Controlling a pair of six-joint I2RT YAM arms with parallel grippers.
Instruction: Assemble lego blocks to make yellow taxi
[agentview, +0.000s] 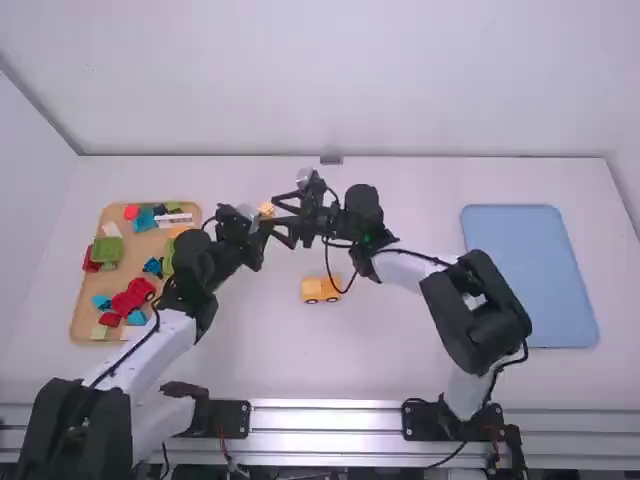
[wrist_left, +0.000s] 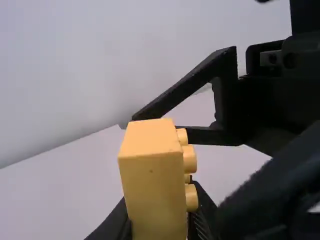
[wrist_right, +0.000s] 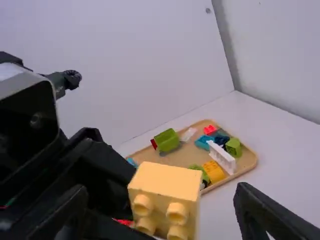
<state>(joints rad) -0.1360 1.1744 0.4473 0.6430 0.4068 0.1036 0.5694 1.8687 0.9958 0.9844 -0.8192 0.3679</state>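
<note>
Above the table's middle, my left gripper (agentview: 260, 222) is shut on a yellow block (agentview: 267, 209). My right gripper (agentview: 283, 217) is open, facing it from the right. In the left wrist view the block (wrist_left: 152, 185) stands with its studs sideways, between the fingers of my left gripper (wrist_left: 159, 220). The right wrist view has the studded block (wrist_right: 165, 192) in the gap of my open right gripper (wrist_right: 159, 207), with the left gripper's dark fingers reaching it from the side. A yellow car piece with dark wheels (agentview: 321, 289) rests on the table, below and right of both grippers.
At the left, a wooden tray (agentview: 88, 310) holds several red, green, blue, white and yellow pieces; the left arm passes close to its right side. A blue tray (agentview: 530, 275) lies at the right, beyond the right arm's elbow. White walls border the table.
</note>
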